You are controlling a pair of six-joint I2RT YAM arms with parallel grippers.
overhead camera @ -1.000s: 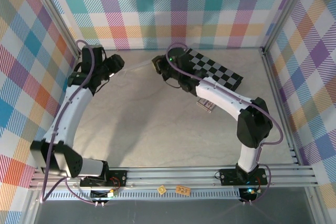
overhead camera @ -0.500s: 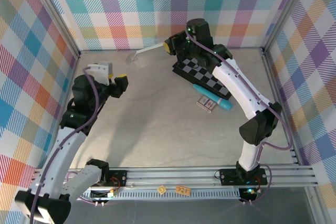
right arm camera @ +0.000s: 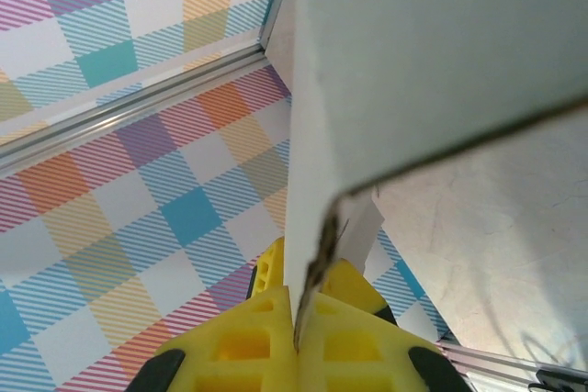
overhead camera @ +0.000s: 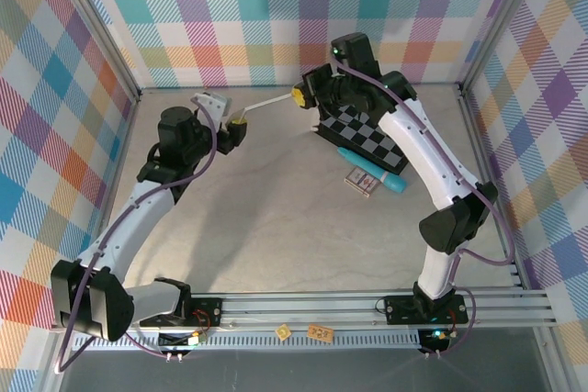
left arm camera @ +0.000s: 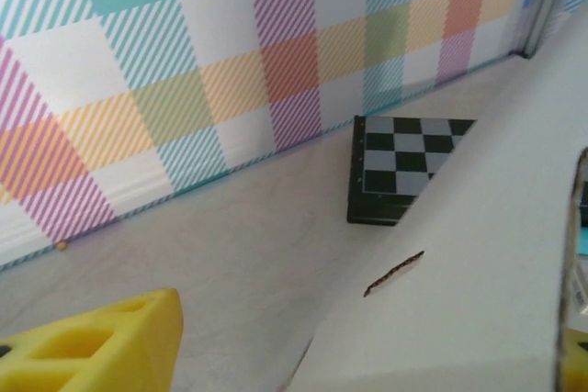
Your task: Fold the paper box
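Pinching paper box (right arm camera: 441, 61), R jaws, edges cropped

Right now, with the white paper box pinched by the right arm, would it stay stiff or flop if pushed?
Probably floppy: the paper box looks like thin sheet, seen edge-on in the right end effector. Likely light, since that one edge pinch seems to carry it. It may crease easily there.

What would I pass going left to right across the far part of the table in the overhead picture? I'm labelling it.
Left gripper → paper box → right gripper → checkered board.
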